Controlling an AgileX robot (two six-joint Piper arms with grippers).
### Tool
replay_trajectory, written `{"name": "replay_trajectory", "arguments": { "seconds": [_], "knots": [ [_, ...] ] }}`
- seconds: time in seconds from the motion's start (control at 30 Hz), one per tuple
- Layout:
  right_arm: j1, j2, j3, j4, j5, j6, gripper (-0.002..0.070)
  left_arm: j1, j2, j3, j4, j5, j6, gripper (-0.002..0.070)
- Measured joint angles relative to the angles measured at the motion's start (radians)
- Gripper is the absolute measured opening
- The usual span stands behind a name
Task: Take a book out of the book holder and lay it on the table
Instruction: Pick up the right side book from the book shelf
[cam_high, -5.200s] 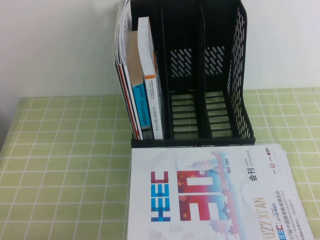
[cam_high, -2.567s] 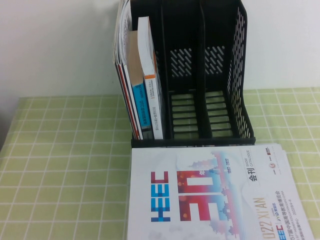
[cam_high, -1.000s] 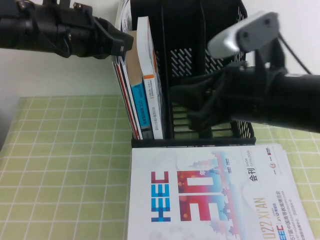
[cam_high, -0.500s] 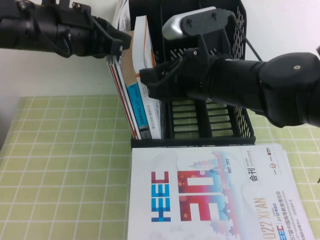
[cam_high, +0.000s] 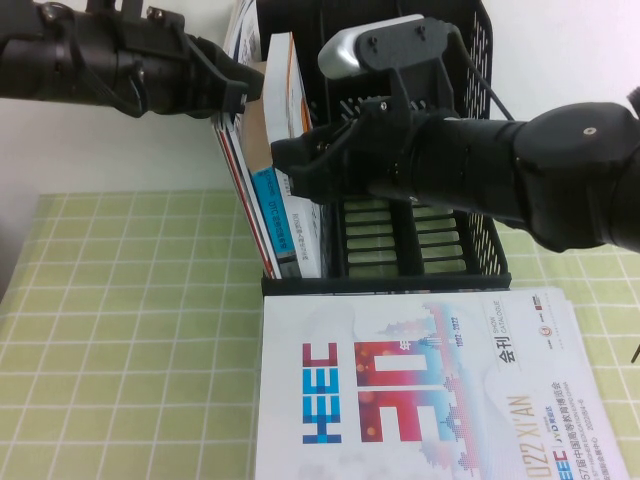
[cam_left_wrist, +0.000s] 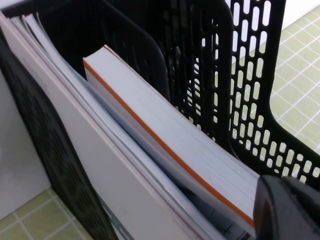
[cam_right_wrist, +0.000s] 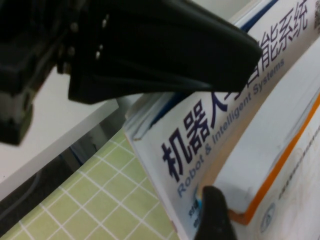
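Straddling the book (cam_high: 292, 120), right end effector (cam_high: 300, 165).

Office-like desk: file rack (cam_high: 420, 150), magazine (cam_high: 420, 390).

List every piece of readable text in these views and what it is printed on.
"HEEC 30": magazine flat on the table.
"2022 XI'AN": same magazine cover.
"Robot & Intelligent Systems": white-covered book in the book holder.
Chinese characters above it: partly readable.
Other spine and magazine small print: too small.
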Motion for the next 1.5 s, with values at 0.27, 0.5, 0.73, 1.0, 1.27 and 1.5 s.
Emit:
{"name": "replay_trajectory", "arguments": {
  "seconds": [0.27, 0.5, 0.73, 1.0, 1.27, 1.5],
  "knots": [
    [0.000, -0.027, 0.000, 0.005, -0.008, -0.015, 0.0449, 0.000, 0.005, 0.000, -0.017, 0.000, 0.000, -0.0003],
    [0.000, -0.027, 0.000, 0.043, 0.029, -0.015, 0.0449, 0.000, 0.014, 0.000, -0.033, 0.000, 0.000, -0.0003],
    [0.017, -0.010, 0.000, 0.065, 0.030, -0.015, 0.0449, 0.000, 0.014, 0.000, -0.037, 0.000, 0.000, -0.0003],
    [0.028, 0.061, 0.000, 0.076, -0.115, -0.019, 0.0450, 0.000, 0.016, 0.000, -0.047, 0.002, 0.000, -0.0003],
    [0.030, 0.073, -0.004, 0.086, -0.226, -0.074, 0.0423, 0.000, 0.016, 0.000, -0.049, 0.003, 0.002, -0.0003],
    [0.032, 0.151, -0.076, 0.070, -0.224, -0.102, 0.0345, 0.000, 0.016, 0.000, -0.051, 0.004, 0.004, -0.0003]
  ]
}}
